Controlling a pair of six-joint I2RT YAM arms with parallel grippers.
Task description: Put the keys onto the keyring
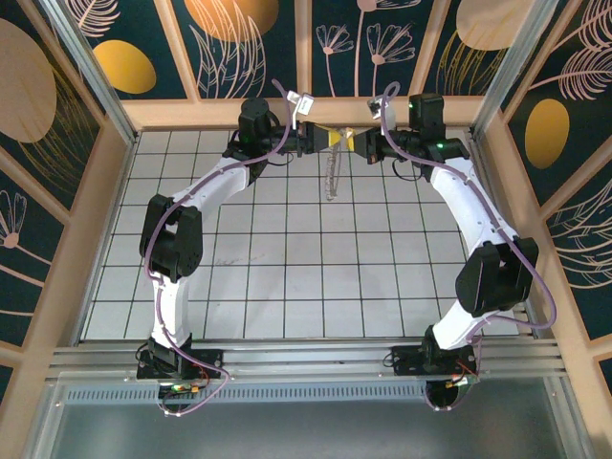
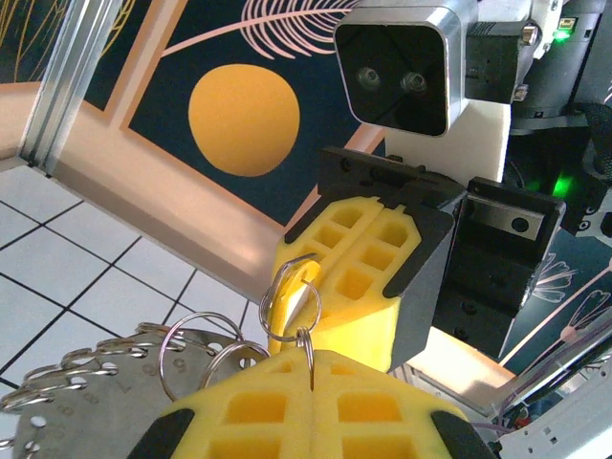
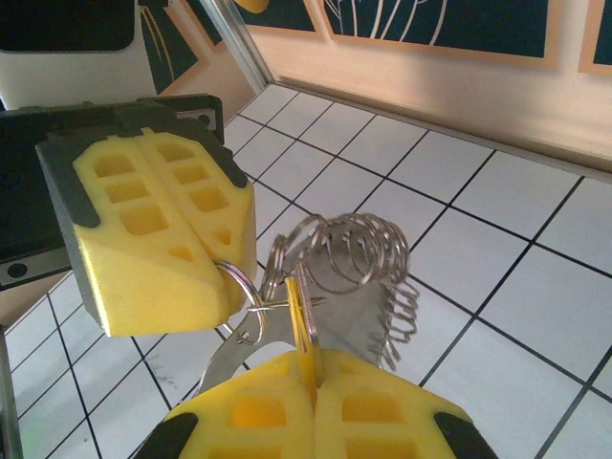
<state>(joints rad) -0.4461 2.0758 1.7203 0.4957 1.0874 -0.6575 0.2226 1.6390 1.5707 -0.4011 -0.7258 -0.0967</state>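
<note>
Position: Both arms reach to the far edge of the table (image 1: 287, 258) and meet tip to tip at its centre, just in front of the wooden back rail (image 1: 287, 112).

Left gripper (image 1: 320, 141): the yellow fingers are pressed together. In the left wrist view the left gripper (image 2: 313, 368) pinches a thin wire ring of the keyring (image 2: 96, 382) in the seam between its pads. The right wrist view shows the same grip, with the ring emerging from the tip of the left gripper (image 3: 215, 258).

Right gripper (image 1: 356, 143): the fingers are likewise together, clamped on the key (image 3: 303, 320). The brass blade stands edge-on above the pads of the right gripper (image 3: 311, 382). In the left wrist view the right gripper (image 2: 330, 287) faces the camera, and the key (image 2: 287, 306) protrudes from its tip.

Key to ring: the tip of the key overlaps the ring held by the left gripper. Whether the key is threaded onto the ring cannot be determined.

Keyring (image 1: 332, 177): it hangs down between the two grippers as a long, narrow silvery bundle. The keyring (image 3: 344, 253) consists of several wire rings and flat perforated metal leaves. Whether its lower end touches the table cannot be determined.
</note>
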